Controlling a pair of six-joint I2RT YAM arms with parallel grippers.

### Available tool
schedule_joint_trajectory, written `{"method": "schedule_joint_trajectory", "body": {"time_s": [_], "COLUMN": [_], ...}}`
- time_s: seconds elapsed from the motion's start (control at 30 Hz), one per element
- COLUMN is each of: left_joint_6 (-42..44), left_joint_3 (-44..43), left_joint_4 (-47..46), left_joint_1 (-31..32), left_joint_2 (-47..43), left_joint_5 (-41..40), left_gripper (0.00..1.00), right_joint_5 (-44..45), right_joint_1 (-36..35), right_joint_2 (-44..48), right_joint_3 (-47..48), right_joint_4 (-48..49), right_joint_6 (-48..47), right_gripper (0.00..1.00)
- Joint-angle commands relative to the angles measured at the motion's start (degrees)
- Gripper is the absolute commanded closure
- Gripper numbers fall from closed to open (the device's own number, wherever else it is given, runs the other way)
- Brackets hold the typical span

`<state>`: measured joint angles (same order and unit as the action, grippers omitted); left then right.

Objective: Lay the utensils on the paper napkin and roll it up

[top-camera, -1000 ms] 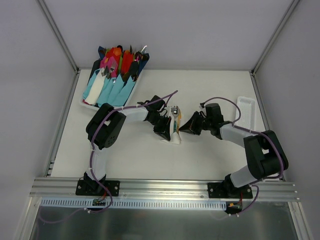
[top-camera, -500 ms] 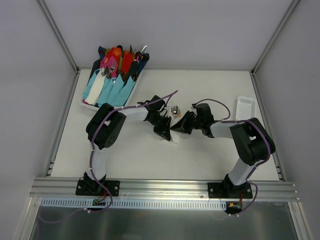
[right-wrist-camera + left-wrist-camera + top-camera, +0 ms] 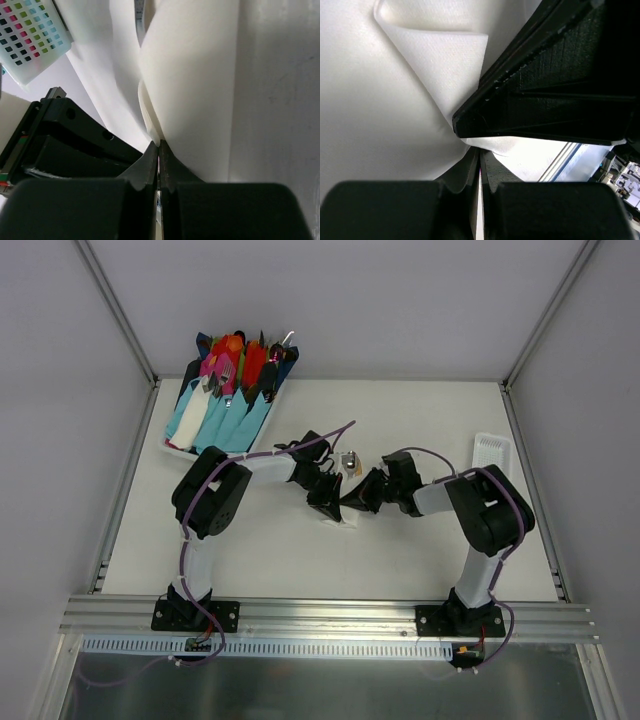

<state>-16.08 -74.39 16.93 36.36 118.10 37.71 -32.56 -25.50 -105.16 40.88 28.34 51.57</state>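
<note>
1. The left hand [image 3: 479, 154] has its two fingers pressed together, with a thin edge of the napkin [image 3: 447, 70] caught between the tips.
2. From that pinch, the napkin runs up and away from the left hand as a white folded sheet. One folded corner lies flat on the tabletop [image 3: 420, 550].
3. The right hand [image 3: 158, 146] is also closed finger to finger. The rounded, rolled side of the napkin runs into its fingertips, so it appears to be clamped on the paper.
4. In the right wrist view the roll rises straight ahead of the right hand as a pale, smooth tube. The left hand is the black shape just to the left of it.
5. From above, the two hands meet tip to tip near the middle of the tabletop, with the napkin between and under them. Only small white bits of it show beside the left hand.
6. The silvery head of the spoon [image 3: 350, 462] sticks out on the far side of both hands, between the two wrists. A bit of a yellow-orange utensil shows just to the right of it; the rest of the cutlery is hidden in the paper or behind the hands.
7. A bin [image 3: 170, 447] of bright cutlery in light-blue wraps sits well away, beyond the left hand at the far left.
8. A white slotted tray [image 3: 492, 455] lies well apart from the right hand, at the right edge.
</note>
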Motion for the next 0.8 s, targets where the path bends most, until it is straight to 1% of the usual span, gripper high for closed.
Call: {"method": "schedule_joint_trajectory", "body": {"time_s": [0.0, 0.2, 0.33, 0.43, 0.47, 0.57, 0.6, 0.7, 0.73, 0.77], "left_joint_6": [1.4, 2.4, 2.5, 2.2, 2.0, 0.8, 0.3, -1.0, -1.5, -1.6], "left_joint_3": [1.7, 4.5, 5.4, 3.6, 2.9, -0.1, -0.8, -3.4, -4.5, -5.0], "left_joint_4": [0.7, 0.9, 0.8, 0.8, 0.8, 0.9, 0.9, 1.0, 1.0, 1.1], "left_joint_1": [-0.7, -1.8, -3.7, -4.4, -4.5, -4.5, -4.5, -4.5, -4.5, -4.5], "left_joint_2": [-1.2, -8.3, -13.7, -14.5, -14.3, -12.2, -11.5, -8.4, -7.0, -6.3], "left_joint_5": [-3.5, -4.2, -3.7, -3.7, -3.7, -3.3, -3.1, -3.1, -3.4, -3.8], "left_gripper": [1.0, 1.0, 0.98, 0.93, 0.88, 0.8, 0.74, 0.63, 0.6, 0.58], "right_joint_5": [1.3, 1.1, 0.8, 0.6, 0.4, -0.3, -0.7, -1.1, -1.2, -1.2], "right_joint_1": [-0.4, -0.4, -0.4, -0.4, -0.4, -0.5, -0.6, -0.7, -0.8, -0.8], "right_joint_2": [-1.0, -1.9, -2.2, -2.3, -2.4, -2.3, -2.2, -2.0, -1.9, -1.7], "right_joint_3": [0.6, 0.3, 0.2, 0.5, 0.8, 1.0, 1.5, 2.5, 2.7, 2.9], "right_joint_4": [1.5, 0.1, -0.3, -0.9, -1.1, -1.1, -1.2, -2.8, -3.4, -3.5], "right_joint_6": [0.2, -1.6, -2.6, -3.8, -4.2, -5.3, -5.5, -7.1, -7.4, -7.7], "right_gripper": [1.0, 1.0, 1.0, 1.0, 1.0, 1.0, 1.0, 1.0, 0.98, 0.97]}}
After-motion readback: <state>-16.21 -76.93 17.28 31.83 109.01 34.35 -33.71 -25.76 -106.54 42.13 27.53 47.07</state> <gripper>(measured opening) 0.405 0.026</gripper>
